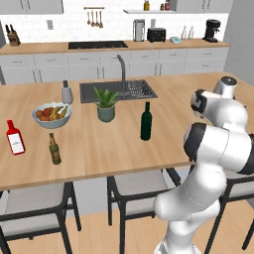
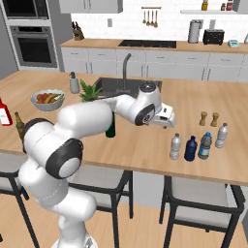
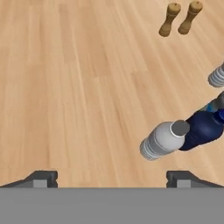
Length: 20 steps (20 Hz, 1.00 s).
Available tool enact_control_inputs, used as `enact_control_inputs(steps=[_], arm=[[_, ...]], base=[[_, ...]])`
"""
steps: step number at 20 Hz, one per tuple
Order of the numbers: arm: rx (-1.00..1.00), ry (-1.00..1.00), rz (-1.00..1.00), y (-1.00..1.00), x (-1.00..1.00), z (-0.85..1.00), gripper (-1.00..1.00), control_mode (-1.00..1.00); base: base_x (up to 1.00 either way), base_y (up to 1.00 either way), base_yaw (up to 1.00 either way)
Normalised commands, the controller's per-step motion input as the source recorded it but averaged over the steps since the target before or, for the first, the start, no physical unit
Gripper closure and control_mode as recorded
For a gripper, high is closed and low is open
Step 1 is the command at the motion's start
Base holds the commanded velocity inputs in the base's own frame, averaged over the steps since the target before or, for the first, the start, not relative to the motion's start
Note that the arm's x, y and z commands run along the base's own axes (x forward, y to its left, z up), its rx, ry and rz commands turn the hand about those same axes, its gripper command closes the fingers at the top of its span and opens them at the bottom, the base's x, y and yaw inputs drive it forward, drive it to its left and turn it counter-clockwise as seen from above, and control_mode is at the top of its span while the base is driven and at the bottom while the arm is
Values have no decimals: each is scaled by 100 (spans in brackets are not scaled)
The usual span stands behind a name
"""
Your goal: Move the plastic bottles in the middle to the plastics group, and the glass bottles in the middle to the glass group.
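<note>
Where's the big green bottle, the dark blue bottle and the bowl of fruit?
Green bottle (image 1: 146, 124), left base view, on its dark body.
Dark blue bottle (image 2: 191, 149), right base view, on its squat body.
Fruit bowl (image 1: 51, 121), left base view, on its grey outer wall.

The bench (image 3: 78, 87) is pale wood with a smooth, matt grain. The grey bottle (image 3: 162, 139) looks like ribbed clear plastic; the blue bottle (image 3: 202, 127) is glossy. The shakers (image 3: 179, 18) are wood. The green bottle (image 1: 146, 122) shines like dark glass.
</note>
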Motion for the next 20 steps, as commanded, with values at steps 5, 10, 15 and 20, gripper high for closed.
enact_control_inputs(steps=[5,10,15,20], arm=[[0,0,24,100,0,2,-100,-100],[-7,2,28,100,0,16,-100,-100],[2,-5,18,64,-1,5,-100,-100],[0,0,4,93,12,23,-100,-100]], base=[[0,0,0],[0,0,0],[0,0,0],[0,0,0]])
